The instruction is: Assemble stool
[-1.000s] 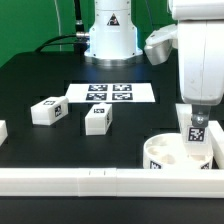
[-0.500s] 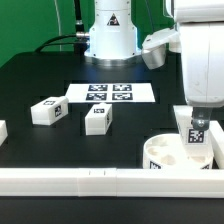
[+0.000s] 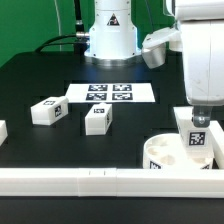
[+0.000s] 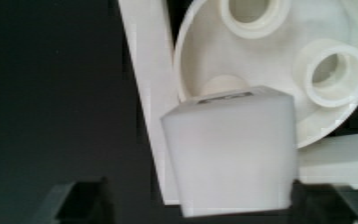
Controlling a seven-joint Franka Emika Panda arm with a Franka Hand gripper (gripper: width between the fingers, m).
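The round white seat (image 3: 163, 156) lies at the exterior view's right, against the front rail. It also shows in the wrist view as a disc with round sockets (image 4: 247, 45). A white tagged leg (image 3: 197, 136) stands upright over the seat's right part. My gripper (image 3: 197, 121) straddles the top of this leg. In the wrist view the leg (image 4: 229, 150) lies between the dark fingers (image 4: 78, 200). It touches one finger and a dark gap separates it from the other, so the jaws stand open around it. Two more legs (image 3: 47, 111) (image 3: 98, 119) lie loose on the black table.
The marker board (image 3: 110, 94) lies flat at the table's middle back, before the robot base (image 3: 110, 35). A long white rail (image 3: 80, 182) runs along the front edge. Another white piece (image 3: 3, 130) shows at the exterior view's left edge.
The leg sits a touch lower over the seat than a second ago. The arm has hardly shifted, and the loose legs lie as before.
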